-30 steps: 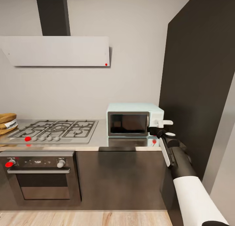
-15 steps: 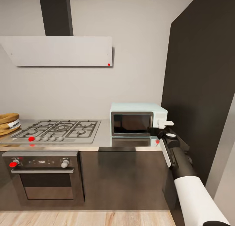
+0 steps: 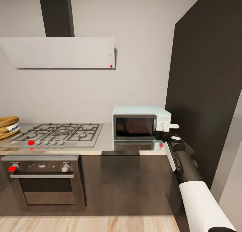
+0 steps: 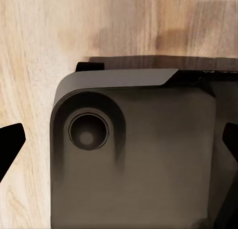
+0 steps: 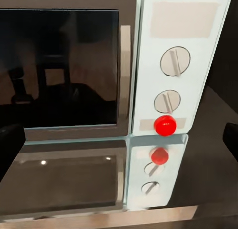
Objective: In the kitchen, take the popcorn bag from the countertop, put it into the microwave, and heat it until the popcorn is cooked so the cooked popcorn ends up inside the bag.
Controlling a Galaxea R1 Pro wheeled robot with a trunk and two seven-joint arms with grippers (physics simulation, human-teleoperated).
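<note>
Kitchen bench point(image 3: 107, 138): right pincer point(image 3: 167, 129), jaws spread and empty, hangs just before the microwave point(image 3: 141, 122) control panel, door shut; left pincer's state unclear

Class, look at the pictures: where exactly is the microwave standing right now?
In the head view the microwave stands on the countertop, right of the gas hob, beside the dark wall panel.

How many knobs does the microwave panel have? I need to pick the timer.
2 knobs: the upper knob and the lower knob, above the red light on the microwave.
</note>
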